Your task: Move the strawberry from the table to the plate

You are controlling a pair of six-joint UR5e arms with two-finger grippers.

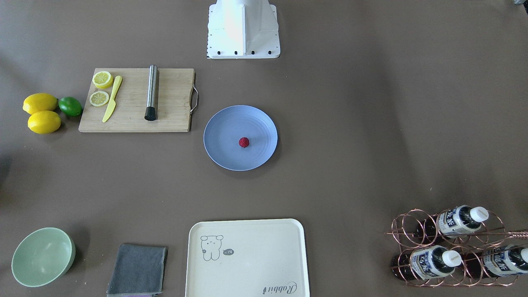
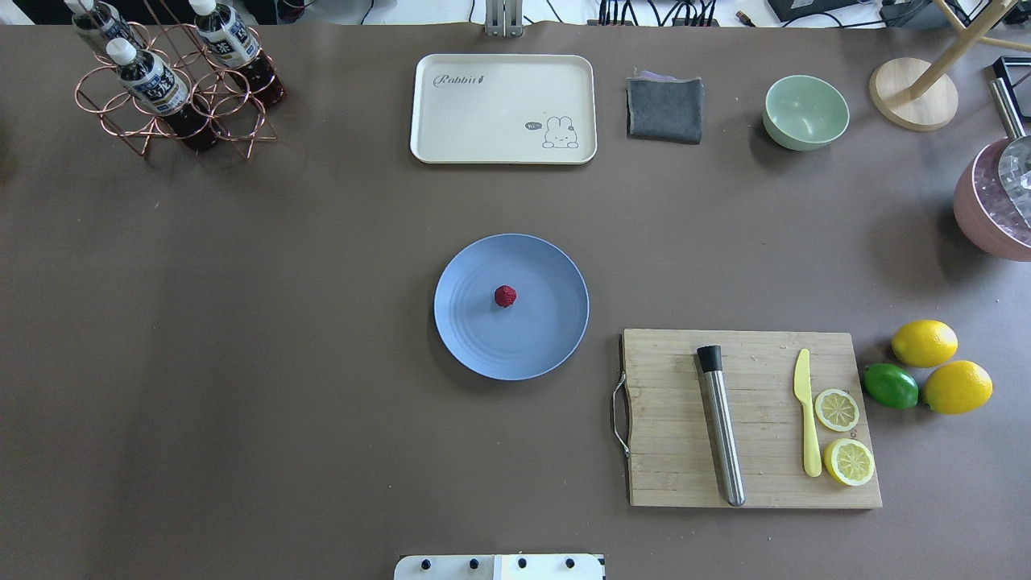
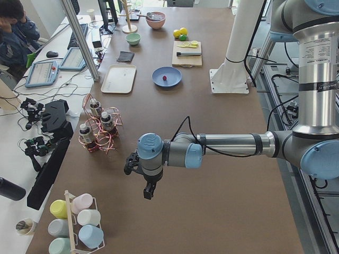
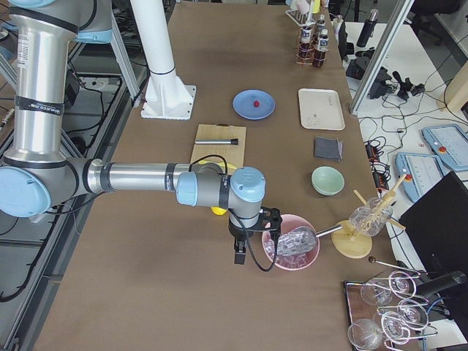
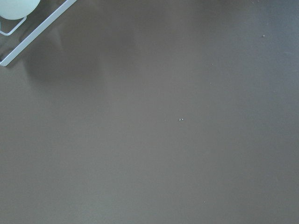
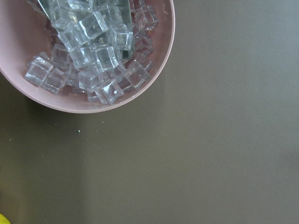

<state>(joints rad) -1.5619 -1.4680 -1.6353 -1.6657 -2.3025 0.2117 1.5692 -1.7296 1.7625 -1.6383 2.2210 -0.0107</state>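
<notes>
The small dark red strawberry lies near the middle of the round light blue plate, which rests on the brown-grey table. Neither gripper is near it. My left gripper hangs over bare table at the left end, beyond the bottle rack; I cannot tell whether it is open or shut. My right gripper hangs at the right end beside a pink bowl of ice; its state cannot be told either. The strawberry also shows in both side views.
A wooden cutting board carries a steel muddler, a yellow knife and lemon slices, with two lemons and a lime beside it. A cream tray, grey cloth, mint bowl, copper bottle rack and pink ice bowl stand around.
</notes>
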